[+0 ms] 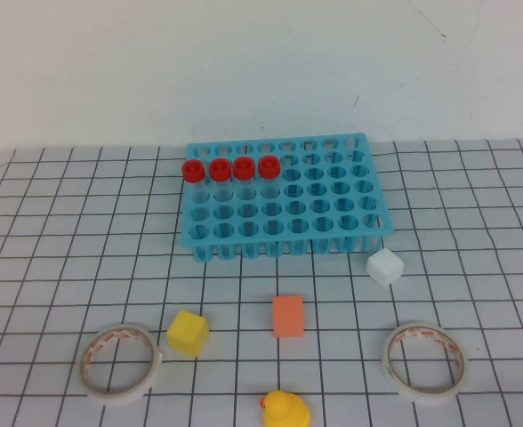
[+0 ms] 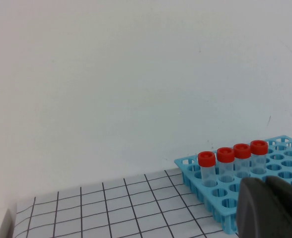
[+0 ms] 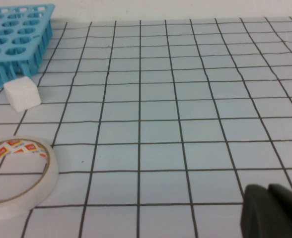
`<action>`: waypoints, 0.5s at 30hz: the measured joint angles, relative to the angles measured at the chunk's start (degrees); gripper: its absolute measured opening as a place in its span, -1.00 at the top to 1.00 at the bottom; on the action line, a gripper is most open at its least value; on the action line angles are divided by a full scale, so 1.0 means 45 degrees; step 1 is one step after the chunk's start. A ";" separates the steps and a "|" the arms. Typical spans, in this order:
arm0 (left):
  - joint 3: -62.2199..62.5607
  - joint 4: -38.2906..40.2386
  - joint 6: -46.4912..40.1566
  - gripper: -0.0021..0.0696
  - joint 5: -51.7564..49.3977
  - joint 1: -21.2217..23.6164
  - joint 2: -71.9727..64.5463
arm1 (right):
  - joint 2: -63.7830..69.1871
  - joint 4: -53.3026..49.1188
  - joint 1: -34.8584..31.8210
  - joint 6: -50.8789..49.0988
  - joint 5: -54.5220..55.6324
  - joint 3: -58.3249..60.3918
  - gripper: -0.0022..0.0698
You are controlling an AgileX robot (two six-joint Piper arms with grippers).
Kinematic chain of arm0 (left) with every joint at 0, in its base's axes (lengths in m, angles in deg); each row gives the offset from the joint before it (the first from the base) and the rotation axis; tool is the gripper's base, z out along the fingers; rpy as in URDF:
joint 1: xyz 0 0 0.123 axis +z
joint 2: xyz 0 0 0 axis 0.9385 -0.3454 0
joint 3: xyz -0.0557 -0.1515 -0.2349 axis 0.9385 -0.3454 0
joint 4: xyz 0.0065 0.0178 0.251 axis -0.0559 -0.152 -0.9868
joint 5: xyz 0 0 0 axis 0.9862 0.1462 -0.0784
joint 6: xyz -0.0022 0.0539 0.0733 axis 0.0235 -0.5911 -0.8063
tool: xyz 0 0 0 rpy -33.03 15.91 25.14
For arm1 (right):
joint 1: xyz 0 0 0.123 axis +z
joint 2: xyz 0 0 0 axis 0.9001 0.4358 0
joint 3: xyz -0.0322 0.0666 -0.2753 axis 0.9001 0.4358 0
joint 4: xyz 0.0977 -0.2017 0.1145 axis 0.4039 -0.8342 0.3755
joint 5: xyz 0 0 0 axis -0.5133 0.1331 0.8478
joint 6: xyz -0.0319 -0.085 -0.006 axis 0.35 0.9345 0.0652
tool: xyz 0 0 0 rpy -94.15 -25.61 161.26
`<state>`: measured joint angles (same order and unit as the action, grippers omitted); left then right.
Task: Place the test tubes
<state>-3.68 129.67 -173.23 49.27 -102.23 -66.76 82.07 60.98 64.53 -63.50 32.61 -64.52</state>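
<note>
Red-capped tubes sit left in the rack; left gripper hangs near left, right gripper near right, both pressed together.

Your desk holds one rack at mid-rear, four test tubes side by side in the leftmost holes of its second row from the back, and a small cube just before its front right corner. Before it, left to right: first tape roll, left cube, block, second tape roll; duck toy nearest you. Also the left gripper off the rack's left and the right gripper near the second tape roll.
</note>
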 joint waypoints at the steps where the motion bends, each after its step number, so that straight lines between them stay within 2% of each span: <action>1: 0.0000 0.0000 0.0000 0.95 0.0000 0.0000 0.0000 | 0.0000 -0.0008 0.0000 0.0068 0.0000 0.0000 0.94; 15: 0.0000 0.0000 0.0000 0.95 0.0000 0.0000 0.0000 | 0.0000 -0.0035 0.0000 0.0125 -0.0021 -0.0021 0.94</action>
<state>-3.68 129.67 -173.23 49.27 -102.23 -66.76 82.07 60.82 64.53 -62.93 32.52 -64.61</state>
